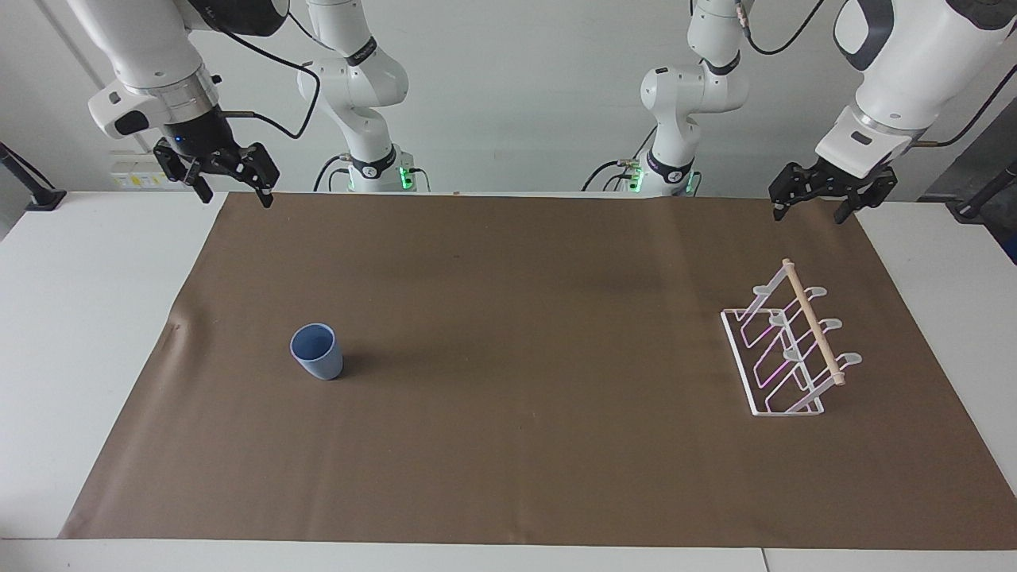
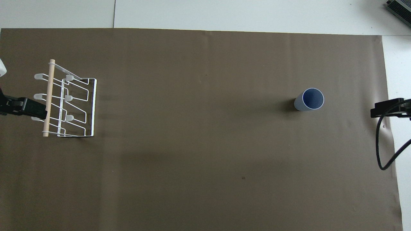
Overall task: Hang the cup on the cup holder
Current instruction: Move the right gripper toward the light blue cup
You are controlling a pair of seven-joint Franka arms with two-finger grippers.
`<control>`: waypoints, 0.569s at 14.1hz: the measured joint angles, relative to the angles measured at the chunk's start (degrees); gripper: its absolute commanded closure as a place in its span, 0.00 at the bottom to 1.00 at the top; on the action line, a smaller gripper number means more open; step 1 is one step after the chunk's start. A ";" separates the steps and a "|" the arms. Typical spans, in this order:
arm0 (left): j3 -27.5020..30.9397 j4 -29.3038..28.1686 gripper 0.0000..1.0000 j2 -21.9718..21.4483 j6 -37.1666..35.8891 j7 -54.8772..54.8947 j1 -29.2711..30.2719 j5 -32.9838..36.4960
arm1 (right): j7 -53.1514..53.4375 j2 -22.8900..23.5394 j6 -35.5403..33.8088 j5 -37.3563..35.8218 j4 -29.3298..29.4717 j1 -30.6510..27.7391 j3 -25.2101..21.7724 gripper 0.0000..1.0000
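Observation:
The cup (image 1: 317, 352) (image 2: 309, 99) is a small light-blue tumbler. It stands upright, mouth up, on the brown mat toward the right arm's end of the table. The cup holder (image 1: 786, 349) (image 2: 65, 102), a white wire rack with a wooden dowel along its top, stands toward the left arm's end and carries nothing. My right gripper (image 1: 236, 195) hangs open and empty high over the mat's right end. My left gripper (image 1: 809, 211) hangs open and empty high over the mat's left end. In the overhead view only one of its fingers (image 2: 32, 109) shows beside the rack.
The brown mat (image 1: 524, 334) covers most of the white table (image 1: 95, 318). A black cable (image 2: 385, 150) loops down at the right arm's end. Black clamps (image 1: 36, 195) sit at the table's corners by the robots.

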 measured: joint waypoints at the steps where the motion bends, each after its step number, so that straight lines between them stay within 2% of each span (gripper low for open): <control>1: 0.00 -0.06 0.00 0.00 -0.01 0.00 0.00 0.00 | 0.00 -0.03 -0.01 0.03 0.00 0.01 0.01 0.00; 8: -0.52 -0.21 0.00 -0.04 1.24 0.00 -0.17 0.00 | 0.00 -0.03 -1.55 0.08 0.00 0.19 0.20 0.00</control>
